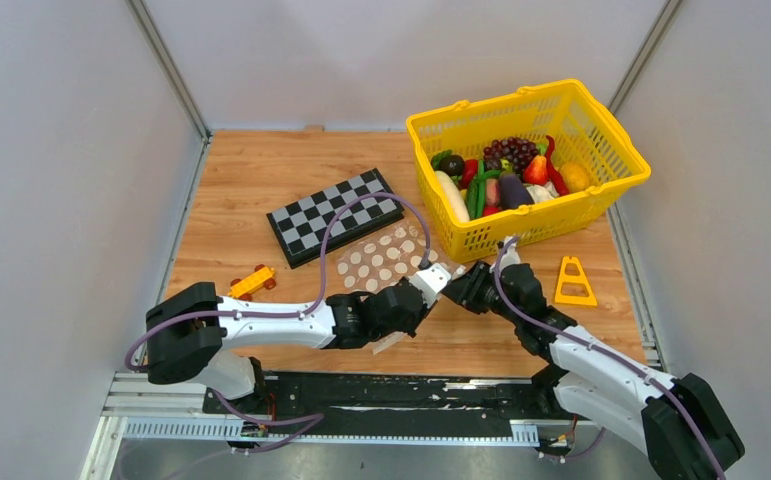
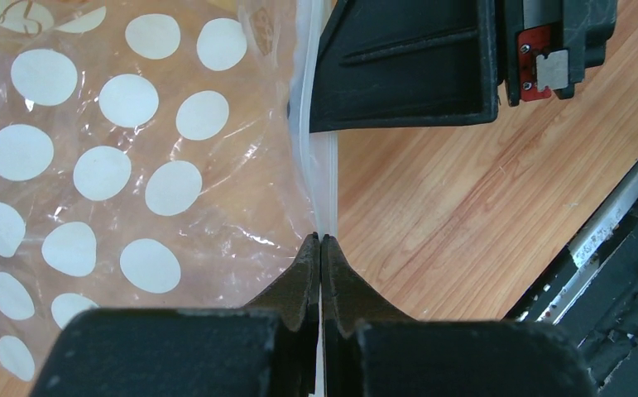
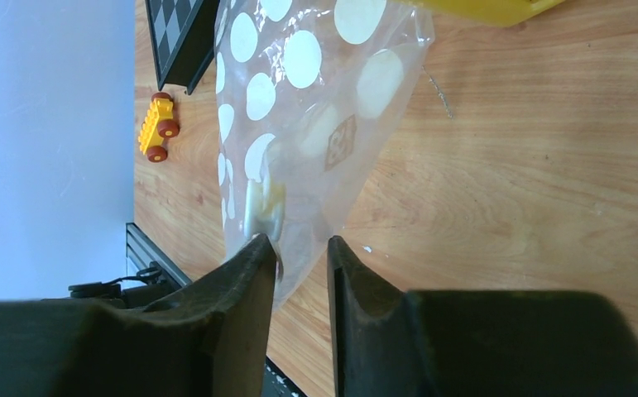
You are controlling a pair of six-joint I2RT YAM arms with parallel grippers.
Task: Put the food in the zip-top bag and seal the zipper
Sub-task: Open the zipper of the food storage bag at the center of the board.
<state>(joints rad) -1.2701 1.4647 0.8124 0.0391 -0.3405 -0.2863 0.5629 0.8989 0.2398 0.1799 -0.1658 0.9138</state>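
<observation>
On the wooden tabletop [image 1: 261,170], a yellow basket [image 1: 521,228] stands at the far right. It holds the food [image 1: 506,175]: grapes, a long white vegetable and red round fruits among others. Left of it lies a checkerboard [image 1: 333,215], and just near that the zip-top bag [image 1: 381,258] rests on the wood with its dotted side up. None of the food shows inside the bag.

Both arms lie low over the near tabletop. The left arm stretches rightward from its base, the right arm reaches leftward and far, and their wrists meet at the bag's near right corner, just near of the basket.

The left fingers [image 2: 307,273] are pressed together, pinching the zipper [image 2: 319,182] along the bag's edge. The right fingers [image 3: 249,281] stand a narrow gap apart; the bag's edge hangs into that gap and touches one finger, while bare wood shows beside the other.

An orange triangular frame [image 1: 573,282] lies at the right and a small yellow toy car [image 1: 251,281] at the left.
</observation>
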